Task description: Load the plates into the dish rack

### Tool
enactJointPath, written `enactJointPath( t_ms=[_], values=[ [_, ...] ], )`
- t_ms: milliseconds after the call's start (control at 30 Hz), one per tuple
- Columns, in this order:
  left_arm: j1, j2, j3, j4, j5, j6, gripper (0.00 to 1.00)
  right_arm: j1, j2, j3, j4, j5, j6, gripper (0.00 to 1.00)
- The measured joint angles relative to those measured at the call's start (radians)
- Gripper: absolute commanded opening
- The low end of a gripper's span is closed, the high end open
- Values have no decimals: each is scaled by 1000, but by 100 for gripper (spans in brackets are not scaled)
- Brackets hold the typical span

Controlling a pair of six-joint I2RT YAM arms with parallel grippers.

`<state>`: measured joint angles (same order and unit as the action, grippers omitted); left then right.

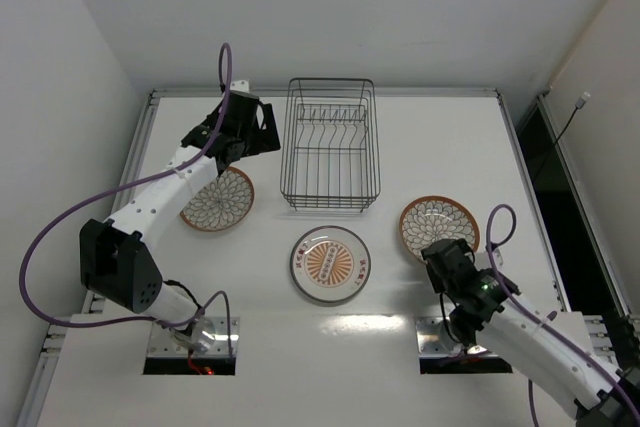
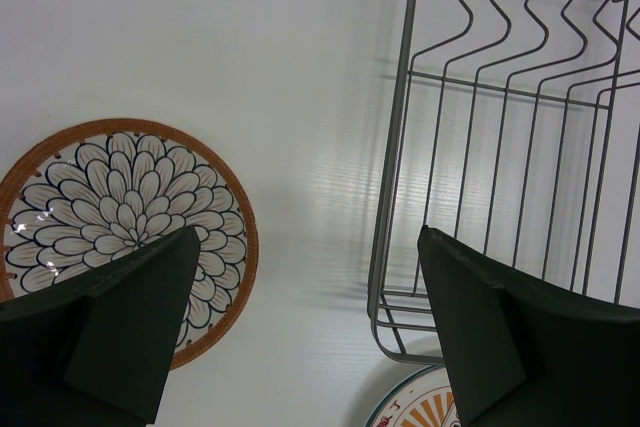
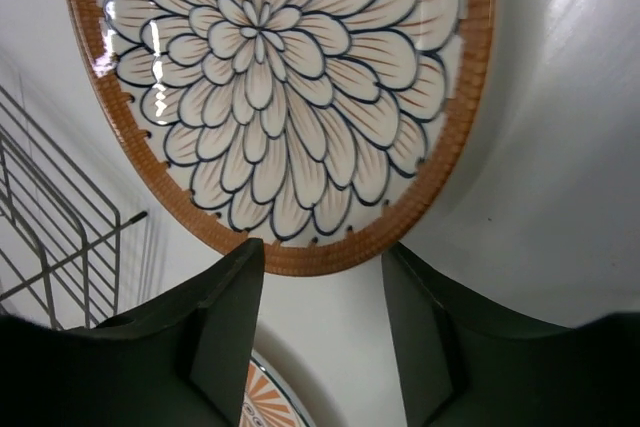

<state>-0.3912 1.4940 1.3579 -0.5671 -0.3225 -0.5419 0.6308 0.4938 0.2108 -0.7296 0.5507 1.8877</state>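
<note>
As right fingers (image 3: 225, 327) flank its edge, a brown-rimmed plate (image 3: 280, 87) lies flat.

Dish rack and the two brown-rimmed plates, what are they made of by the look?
Dish rack: thin bent wire, dark and slightly shiny, probably coated metal. Right plate and left plate: likely glazed ceramic, with glossy glare spots over the painted petals; the brown rims look matte and textured.
</note>
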Motion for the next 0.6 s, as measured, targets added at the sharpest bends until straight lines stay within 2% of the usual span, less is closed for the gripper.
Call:
enactJointPath(
  t_ms=[67, 167, 267, 300, 367, 467, 600],
  values=[
    [0, 0, 0, 0, 0, 0, 90, 0, 13, -3, 4, 0, 11, 39],
    [0, 0, 0, -1, -1, 0, 90, 0, 46, -5, 19, 1, 25, 37],
    [0, 0, 0, -1, -5, 0, 90, 0, 95, -5, 41, 5, 31, 47],
    [0, 0, 0, -1, -5, 0, 90, 0, 116, -5, 48, 6, 33, 57],
    [0, 0, 0, -2, -7, 0, 90, 0, 151, -4, 60, 10, 40, 64],
    [0, 0, 0, -2, -7, 0, 90, 0, 203, 2, 83, 16, 49, 64],
    [0, 0, 0, -2, -7, 0, 90, 0, 274, 21, 108, 29, 63, 59]
  ],
)
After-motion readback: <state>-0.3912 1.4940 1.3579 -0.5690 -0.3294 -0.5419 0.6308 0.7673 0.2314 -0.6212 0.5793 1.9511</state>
